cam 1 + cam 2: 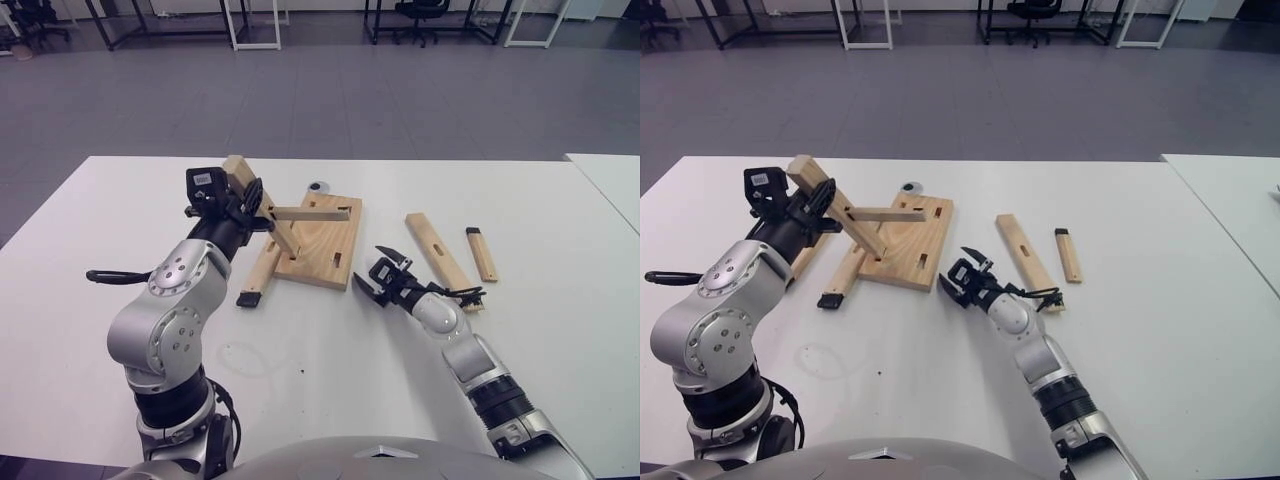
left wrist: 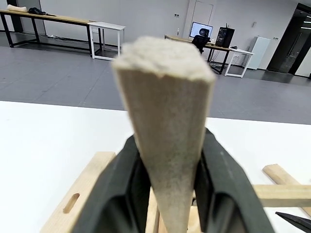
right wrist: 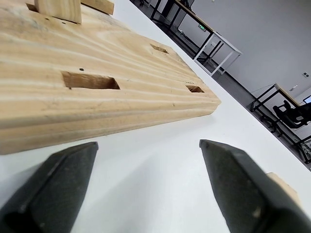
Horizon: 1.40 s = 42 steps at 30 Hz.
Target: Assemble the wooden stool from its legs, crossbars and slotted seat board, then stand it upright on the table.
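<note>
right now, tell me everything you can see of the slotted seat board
The slotted seat board is a pale, grainy rectangular wooden slab with rectangular slots cut near its edges. It lies on the white table between the arms. A slanted leg, held by the left gripper, meets its top face, with a crossbar above it. A second leg lies along its left edge; whether under it is unclear. The open right gripper sits just off its near right corner, not touching.

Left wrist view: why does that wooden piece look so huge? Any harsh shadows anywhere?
Left wrist view: the leg sits clamped in the left gripper, right by the lens. Left eye view: soft, even light; the seat board casts only a faint shadow; no glare.
</note>
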Motion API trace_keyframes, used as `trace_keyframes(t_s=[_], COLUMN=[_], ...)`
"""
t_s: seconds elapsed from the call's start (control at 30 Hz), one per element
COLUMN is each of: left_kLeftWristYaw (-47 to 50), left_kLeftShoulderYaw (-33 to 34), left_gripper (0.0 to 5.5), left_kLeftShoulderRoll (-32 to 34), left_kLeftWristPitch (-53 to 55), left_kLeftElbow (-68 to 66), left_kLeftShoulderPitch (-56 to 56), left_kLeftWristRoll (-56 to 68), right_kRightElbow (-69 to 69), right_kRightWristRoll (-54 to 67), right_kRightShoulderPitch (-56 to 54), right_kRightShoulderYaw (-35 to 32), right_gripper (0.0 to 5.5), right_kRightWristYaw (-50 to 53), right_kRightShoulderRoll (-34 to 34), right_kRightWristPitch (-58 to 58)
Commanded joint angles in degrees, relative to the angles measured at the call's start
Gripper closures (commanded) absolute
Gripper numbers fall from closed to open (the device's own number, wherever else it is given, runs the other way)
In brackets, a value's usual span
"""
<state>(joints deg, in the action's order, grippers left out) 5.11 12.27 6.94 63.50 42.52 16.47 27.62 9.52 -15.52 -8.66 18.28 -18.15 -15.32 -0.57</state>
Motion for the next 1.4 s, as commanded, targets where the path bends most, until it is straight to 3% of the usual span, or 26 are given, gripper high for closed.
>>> trace_keyframes(t_s=[0.03, 0.3, 0.47, 0.97, 1.1, 1.23, 1.4], left_kLeftWristYaw=[-0.72, -1.43, -1.39, -2.05, -3.19, -6.15, -5.97], left_kLeftShoulderYaw=[1.36, 4.13, 4.60, 2.31, -1.41, -10.10, -14.14], left_gripper=[4.49, 4.49, 4.49, 4.49, 4.49, 4.49, 4.49], left_kLeftShoulderRoll=[1.72, 1.41, 0.21, 5.07, 5.45, 10.68, 8.56], left_kLeftWristPitch=[3.18, 7.06, 8.47, 4.96, 5.75, 3.39, -1.08], left_kLeftElbow=[-0.72, -1.20, -1.37, -3.38, -3.32, -3.07, -6.83], left_kLeftShoulderPitch=[1.95, 7.72, 4.98, 1.72, -0.10, -4.78, -6.76], left_kLeftWristRoll=[0.74, 3.73, 4.39, 0.55, 0.59, -2.01, -3.87], right_kRightElbow=[0.93, 1.33, 2.25, 2.38, 2.29, 1.97, 2.19], right_kRightWristRoll=[-0.22, -0.47, -0.67, -1.49, -1.65, -1.66, -1.48], right_kRightShoulderPitch=[-0.57, -0.77, -1.19, -1.35, -1.53, -1.61, -2.33], right_kRightShoulderYaw=[-0.43, -0.46, 0.07, 0.87, 1.14, 1.17, 0.88], right_gripper=[1.62, 1.62, 1.62, 1.62, 1.62, 1.62, 1.62], right_kRightWristYaw=[0.13, 0.68, 0.59, 0.57, 0.58, 0.76, 0.68], right_kRightShoulderRoll=[-0.24, 0.36, 0.71, 0.74, 0.90, 1.02, 0.80], right_kRightWristPitch=[0.29, 0.54, 0.73, 1.01, 0.96, 0.70, 0.69])
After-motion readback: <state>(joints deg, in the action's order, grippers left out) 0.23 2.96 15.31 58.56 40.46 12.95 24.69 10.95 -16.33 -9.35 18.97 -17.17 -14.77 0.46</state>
